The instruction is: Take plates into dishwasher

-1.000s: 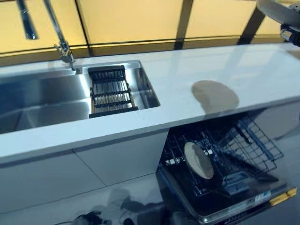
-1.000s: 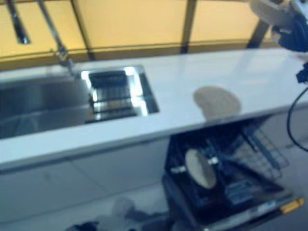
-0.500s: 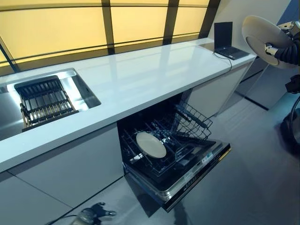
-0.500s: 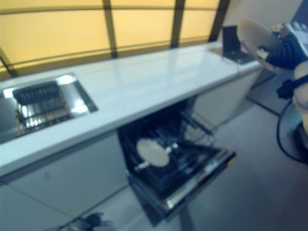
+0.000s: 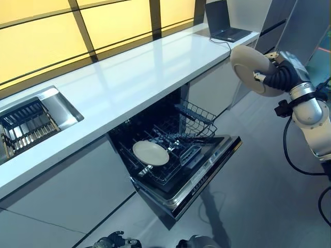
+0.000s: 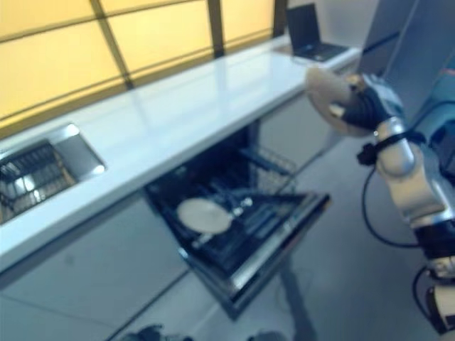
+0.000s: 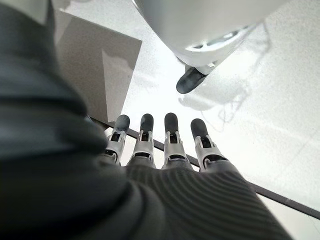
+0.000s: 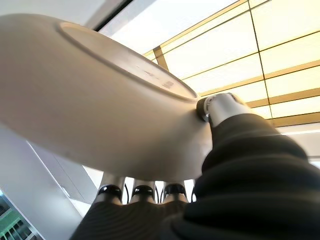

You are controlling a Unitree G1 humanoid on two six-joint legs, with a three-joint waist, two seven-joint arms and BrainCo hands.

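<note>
Left eye view: right hand [image 5: 274,78], pinching a plate [image 5: 248,70], hangs above and right of the dishwasher rack [image 5: 192,120]; left hand's fingers [image 7: 170,140] straight.

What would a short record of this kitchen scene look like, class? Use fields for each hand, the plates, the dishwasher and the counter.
right hand: shut on a plate, held up beside the counter's end
left hand: open, holds nothing
second plate: in the lower rack
dishwasher: door down, rack pulled out
counter: white, laptop at the far end, sink at the other
</note>
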